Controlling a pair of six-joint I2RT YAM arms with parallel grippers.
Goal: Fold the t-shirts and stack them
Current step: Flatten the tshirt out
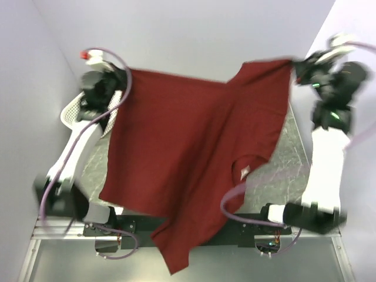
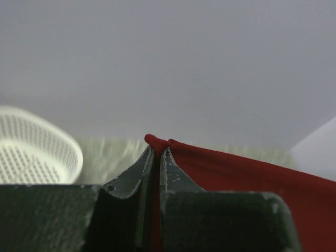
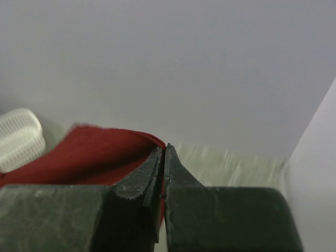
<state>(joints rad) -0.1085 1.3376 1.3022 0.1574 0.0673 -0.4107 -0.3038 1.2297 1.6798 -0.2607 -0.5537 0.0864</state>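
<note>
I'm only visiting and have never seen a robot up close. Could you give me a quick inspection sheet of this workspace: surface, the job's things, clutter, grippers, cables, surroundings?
Surface: grey mottled table, largely hidden by the cloth.
Job's things: one maroon t-shirt, unfolded and held spread between both arms, white neck label showing.
Clutter: white perforated basket at the far left.
Grippers: left gripper and right gripper, each shut on an edge of the shirt.
Cables: purple cables loop from both arms, one close to the shirt's edge.
Surroundings: plain pale walls on three sides.
</note>
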